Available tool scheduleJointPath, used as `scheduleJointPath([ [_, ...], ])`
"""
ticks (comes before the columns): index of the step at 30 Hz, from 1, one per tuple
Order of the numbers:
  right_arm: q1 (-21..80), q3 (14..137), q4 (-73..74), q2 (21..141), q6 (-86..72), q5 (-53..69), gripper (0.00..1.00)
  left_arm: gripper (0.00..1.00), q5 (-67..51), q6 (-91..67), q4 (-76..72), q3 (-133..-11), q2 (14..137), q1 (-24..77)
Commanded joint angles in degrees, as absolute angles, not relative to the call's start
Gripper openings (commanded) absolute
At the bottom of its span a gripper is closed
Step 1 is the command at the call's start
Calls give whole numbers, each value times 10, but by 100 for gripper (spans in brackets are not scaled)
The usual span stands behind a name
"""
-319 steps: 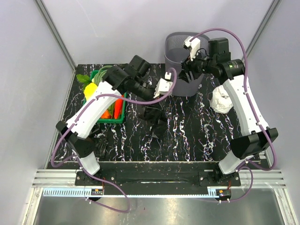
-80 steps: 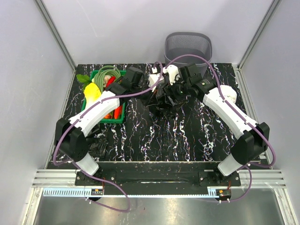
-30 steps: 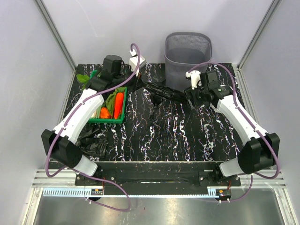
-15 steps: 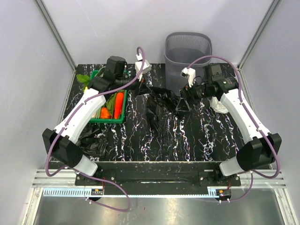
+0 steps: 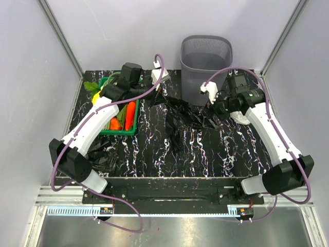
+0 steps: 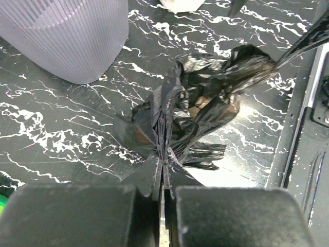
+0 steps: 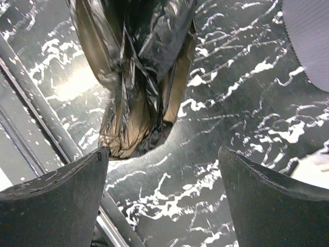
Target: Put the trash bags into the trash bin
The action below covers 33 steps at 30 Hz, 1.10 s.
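The trash bag [image 6: 200, 98]: which fingers have it now?

— The left gripper [image 6: 163, 190]. Its two fingers [image 6: 103, 216] are pressed fully together on a thin fold of the black film. The right gripper [image 7: 163, 154] holds nothing. Its fingers [image 7: 56, 198] stand wide apart, and the end of the bag hangs just beside one of them. Whether it touches that finger, I cannot tell.

And the rest of the bag?

— From the pinch it runs outward and hangs in the air, between the two grippers and just in front of the trash bin [image 5: 198, 77]. It is not in the bin yet.

How to do this step well?

— In my opinion the left pinch must be kept firm, because the film is thin and slippery. The bag should be lifted high, so that the long loose tail passes over the rim and does not drag on the mesh wall. The bin looks light and could tip. The free right gripper could take the far end, so that both ends go in together.

What more is there to do?

— A second trash bag [image 5: 103, 157] lies near the base of the left arm, below the green vegetable crate [image 5: 118, 132].
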<state>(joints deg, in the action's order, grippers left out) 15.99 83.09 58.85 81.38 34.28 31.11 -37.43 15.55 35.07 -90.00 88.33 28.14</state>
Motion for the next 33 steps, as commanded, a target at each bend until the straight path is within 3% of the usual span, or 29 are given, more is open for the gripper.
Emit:
scheduleJointPath([
  [1, 161, 841, 601, 759, 400, 256, 93, 0, -338, 187, 361, -934, 892, 288],
  [7, 166, 894, 551, 798, 336, 150, 92, 0, -365, 285, 458, -946, 914, 331],
  [15, 185, 837, 445, 795, 272, 54, 91, 0, -380, 298, 477, -946, 939, 372],
  [24, 185, 778, 339, 781, 138, 174, 91, 0, -423, 273, 411, -901, 944, 395],
  [33, 188, 779, 396, 789, 206, 378, 90, 0, -379, 255, 389, -907, 929, 397],
])
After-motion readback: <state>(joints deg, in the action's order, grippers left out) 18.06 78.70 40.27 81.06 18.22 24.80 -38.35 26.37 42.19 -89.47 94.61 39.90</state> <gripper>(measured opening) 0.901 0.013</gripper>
